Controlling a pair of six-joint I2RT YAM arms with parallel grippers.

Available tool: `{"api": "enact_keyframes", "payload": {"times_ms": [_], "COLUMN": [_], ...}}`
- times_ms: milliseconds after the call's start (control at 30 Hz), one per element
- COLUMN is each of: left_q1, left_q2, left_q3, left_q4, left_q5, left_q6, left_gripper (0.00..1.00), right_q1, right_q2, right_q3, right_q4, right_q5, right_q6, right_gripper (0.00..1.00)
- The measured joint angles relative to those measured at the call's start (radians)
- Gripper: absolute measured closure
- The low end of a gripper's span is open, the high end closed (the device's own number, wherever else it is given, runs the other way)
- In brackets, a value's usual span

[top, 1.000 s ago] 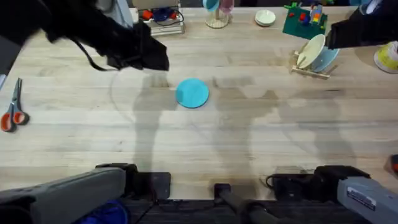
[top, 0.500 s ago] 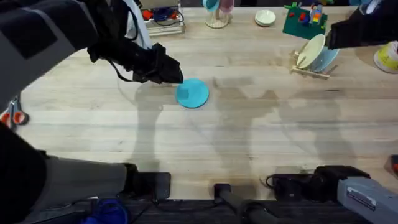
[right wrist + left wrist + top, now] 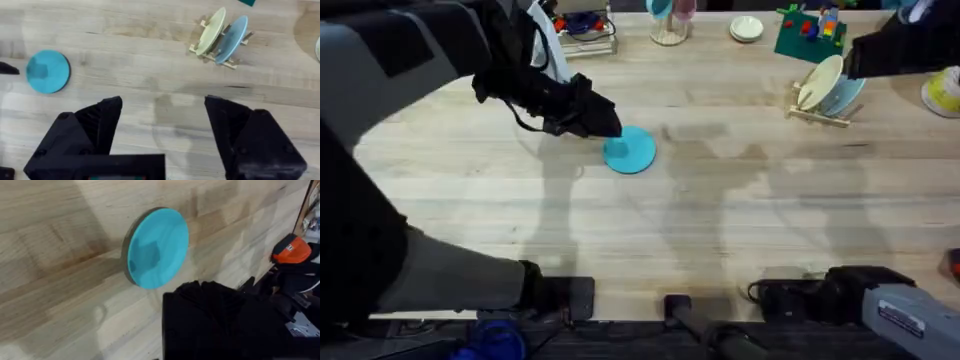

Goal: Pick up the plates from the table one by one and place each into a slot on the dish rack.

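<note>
The left gripper (image 3: pixel 605 125) sits low over the table (image 3: pixel 720 230), just beside the cyan plate's (image 3: pixel 630 150) near-left edge; its fingers are together. The right gripper (image 3: pixel 162 122) is raised high near the table's far right with its fingers spread wide and nothing between them. Below it, the rack (image 3: pixel 820 112) holds a cream plate (image 3: pixel 819 82) and a pale blue plate (image 3: pixel 843 95) on edge.
</note>
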Motion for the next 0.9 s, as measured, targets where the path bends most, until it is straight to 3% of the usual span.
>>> {"api": "enact_keyframes", "payload": {"times_ms": [300, 700, 900], "left_q1": [0.0, 0.0, 0.006], "left_q2": [0.023, 0.261, 0.295], "left_q3": [0.0, 0.0, 0.01], "left_q4": [0.003, 0.089, 0.09], "left_q5": [0.0, -0.018, 0.022], "left_q6": [0.014, 0.044, 0.044], "left_gripper": [0.959, 0.959, 0.959], "right_q1": [0.0, 0.0, 0.0], "right_q2": [0.0, 0.0, 0.0], "right_q3": [0.0, 0.0, 0.0], "right_q4": [0.0, 0.0, 0.0], "right_q5": [0.0, 0.0, 0.0], "right_q6": [0.0, 0.0, 0.0], "right_gripper": [0.007, 0.007, 0.007]}}
